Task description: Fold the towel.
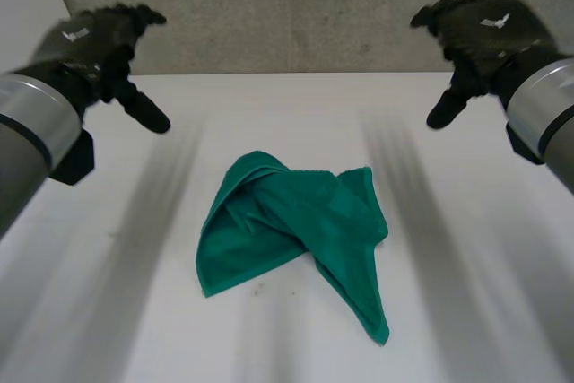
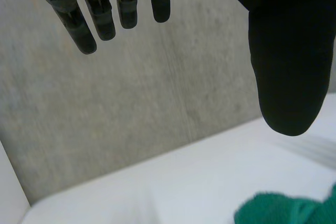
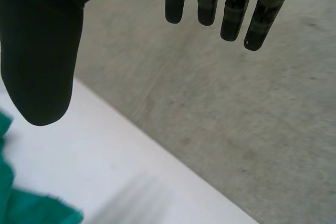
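Head view: the green towel lies crumpled mid-table. The left hand and right hand hover over the far corners, well apart from it.

Left wrist view: its fingers are straight and released, holding nothing.

Right wrist view: its fingers are likewise relaxed and empty.

Folding looks not yet begun. The next move likely calls for reaching down and finding the towel's corners.

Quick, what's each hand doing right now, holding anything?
Left hand: open, holding nothing.
Right hand: open, holding nothing.
The green towel lies crumpled on the table, untouched.
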